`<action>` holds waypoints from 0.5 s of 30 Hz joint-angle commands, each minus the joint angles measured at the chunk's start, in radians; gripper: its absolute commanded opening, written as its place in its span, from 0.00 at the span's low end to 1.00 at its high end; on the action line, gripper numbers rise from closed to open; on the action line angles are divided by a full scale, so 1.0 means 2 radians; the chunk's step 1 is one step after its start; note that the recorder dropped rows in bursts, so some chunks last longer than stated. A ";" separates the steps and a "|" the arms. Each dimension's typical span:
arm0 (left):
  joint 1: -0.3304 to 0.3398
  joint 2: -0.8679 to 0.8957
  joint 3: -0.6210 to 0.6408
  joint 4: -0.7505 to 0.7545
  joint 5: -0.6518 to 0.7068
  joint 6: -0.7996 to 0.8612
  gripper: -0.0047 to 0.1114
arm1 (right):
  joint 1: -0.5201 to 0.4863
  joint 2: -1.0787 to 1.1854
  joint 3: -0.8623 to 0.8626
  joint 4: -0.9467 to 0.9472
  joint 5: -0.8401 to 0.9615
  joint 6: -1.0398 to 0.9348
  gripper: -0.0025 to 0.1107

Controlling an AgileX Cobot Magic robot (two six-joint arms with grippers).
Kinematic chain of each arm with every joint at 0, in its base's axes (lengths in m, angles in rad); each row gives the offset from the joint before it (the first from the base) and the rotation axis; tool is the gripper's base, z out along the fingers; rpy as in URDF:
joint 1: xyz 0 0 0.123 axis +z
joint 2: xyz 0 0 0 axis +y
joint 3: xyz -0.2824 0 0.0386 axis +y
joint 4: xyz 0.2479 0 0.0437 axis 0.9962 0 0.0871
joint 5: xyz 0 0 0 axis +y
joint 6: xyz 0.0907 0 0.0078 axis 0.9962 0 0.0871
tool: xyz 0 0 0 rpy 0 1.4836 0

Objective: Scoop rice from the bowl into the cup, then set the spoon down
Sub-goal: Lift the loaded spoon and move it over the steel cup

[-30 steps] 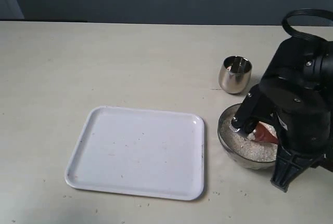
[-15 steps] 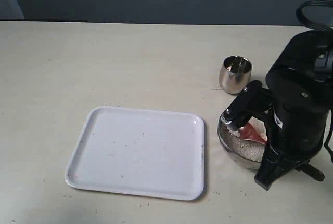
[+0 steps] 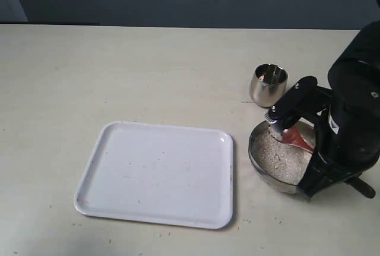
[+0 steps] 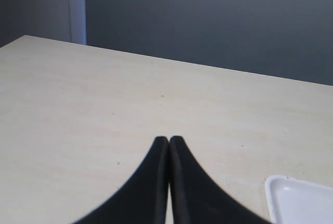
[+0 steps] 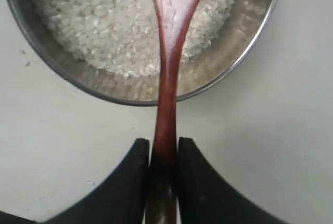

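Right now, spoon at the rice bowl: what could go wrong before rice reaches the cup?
The right tool pinches the spoon by its handle, far from its head; loaded, it could twist and spill rice. The narrow cup stands close beside the bowl; grains may miss it, or the tool may knock it.

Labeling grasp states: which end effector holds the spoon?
The right end effector, jaws clamped on the spoon; the left end effector is shut on nothing.

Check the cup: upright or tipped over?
Upright: the cup stands on its base near the bowl, open mouth facing up.
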 commanded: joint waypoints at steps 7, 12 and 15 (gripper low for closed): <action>-0.004 -0.002 -0.001 0.003 -0.005 -0.001 0.04 | -0.018 -0.005 -0.017 -0.013 -0.019 0.000 0.02; -0.004 -0.002 -0.001 0.003 -0.005 -0.001 0.04 | -0.040 -0.005 -0.025 -0.012 -0.035 -0.001 0.02; -0.004 -0.002 -0.001 0.003 -0.005 -0.001 0.04 | -0.054 -0.005 -0.028 -0.012 -0.045 -0.014 0.02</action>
